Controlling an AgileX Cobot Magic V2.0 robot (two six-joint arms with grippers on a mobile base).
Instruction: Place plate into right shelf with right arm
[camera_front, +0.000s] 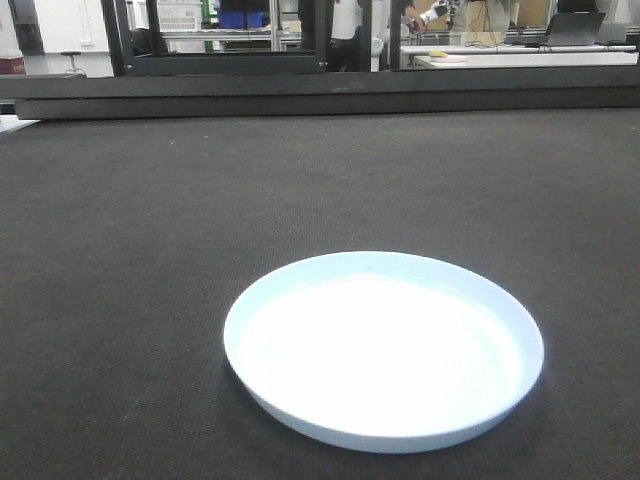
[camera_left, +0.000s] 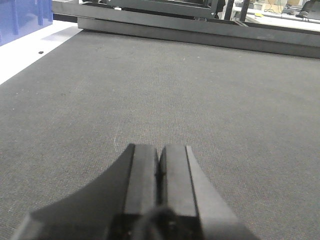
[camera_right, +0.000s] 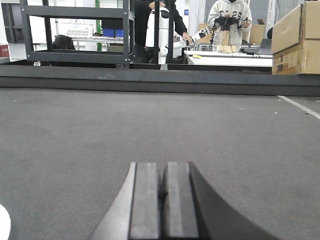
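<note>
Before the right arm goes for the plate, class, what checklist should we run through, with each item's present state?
1. Plate empty and lying flat on the mat: ok.
2. Right gripper open to grasp: not ok, jaws pressed together.
3. Right gripper aimed at plate: not ok, only a sliver of the plate shows at the lower-left corner of its wrist view.
4. Left gripper away from plate: ok, shut, only mat ahead of it.
5. Destination found: cannot tell; a black rack stands beyond the mat, but which part is the target is unclear.
</note>
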